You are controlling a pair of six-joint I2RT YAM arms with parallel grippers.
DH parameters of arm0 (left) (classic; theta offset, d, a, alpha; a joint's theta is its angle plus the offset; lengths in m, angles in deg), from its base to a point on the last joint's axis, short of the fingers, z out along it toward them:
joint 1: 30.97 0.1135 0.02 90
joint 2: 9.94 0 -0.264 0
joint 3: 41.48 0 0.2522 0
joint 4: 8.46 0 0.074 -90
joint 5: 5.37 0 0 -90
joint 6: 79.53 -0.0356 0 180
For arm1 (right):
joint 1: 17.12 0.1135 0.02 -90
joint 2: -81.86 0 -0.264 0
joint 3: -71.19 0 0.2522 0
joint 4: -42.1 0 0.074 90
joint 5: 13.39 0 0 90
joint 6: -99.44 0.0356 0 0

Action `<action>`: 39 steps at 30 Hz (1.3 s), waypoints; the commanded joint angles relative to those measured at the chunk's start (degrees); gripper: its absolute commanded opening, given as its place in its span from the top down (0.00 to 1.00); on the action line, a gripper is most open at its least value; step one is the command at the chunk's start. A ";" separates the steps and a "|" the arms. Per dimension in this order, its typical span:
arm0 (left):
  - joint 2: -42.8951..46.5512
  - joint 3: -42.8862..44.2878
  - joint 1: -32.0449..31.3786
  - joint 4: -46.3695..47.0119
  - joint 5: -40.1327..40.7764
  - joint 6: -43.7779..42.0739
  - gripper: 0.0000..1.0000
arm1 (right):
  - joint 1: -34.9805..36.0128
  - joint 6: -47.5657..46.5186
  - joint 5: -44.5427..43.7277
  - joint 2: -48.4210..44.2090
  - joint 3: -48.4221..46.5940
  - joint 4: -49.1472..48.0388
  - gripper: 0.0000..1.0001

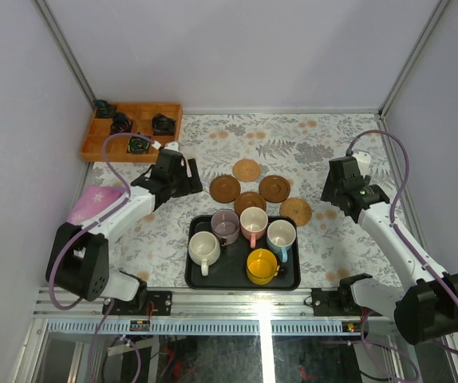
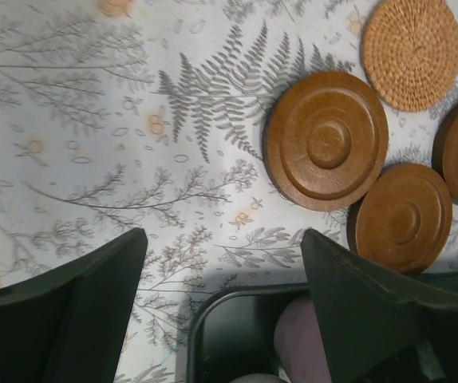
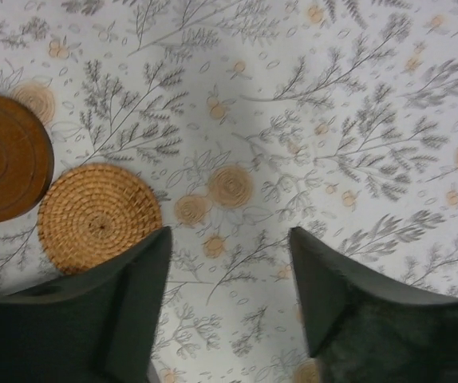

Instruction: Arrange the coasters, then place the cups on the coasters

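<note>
- Left gripper — fingers spread, nothing between them. The coasters lie close-packed ahead of it, off to its right.
- Right gripper — fingers spread, empty. A woven coaster sits just beside its left finger.
- The cups stand in the black tray, between the two grippers.

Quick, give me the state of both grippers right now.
Left gripper: open, holding nothing.
Right gripper: open, holding nothing.
</note>
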 commanded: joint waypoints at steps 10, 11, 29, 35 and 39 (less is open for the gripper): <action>-13.62 8.30 -1.13 6.33 -17.14 -5.76 1.00 | -0.13 -1.28 14.69 1.56 4.21 -3.88 1.00; -14.59 9.16 -1.41 6.39 -17.77 -6.25 1.00 | -0.06 -1.59 15.84 1.99 4.28 -4.35 1.00; -27.22 18.01 -3.44 4.56 -20.51 -7.45 1.00 | -0.12 -2.68 27.71 16.36 3.27 -12.49 1.00; -30.97 20.06 -3.44 3.63 -19.94 -7.22 0.96 | -0.11 -2.61 28.69 20.55 1.96 -14.07 1.00; -33.34 21.23 -3.37 2.43 -18.97 -5.84 0.95 | -0.13 -2.10 28.52 23.88 0.45 -14.04 1.00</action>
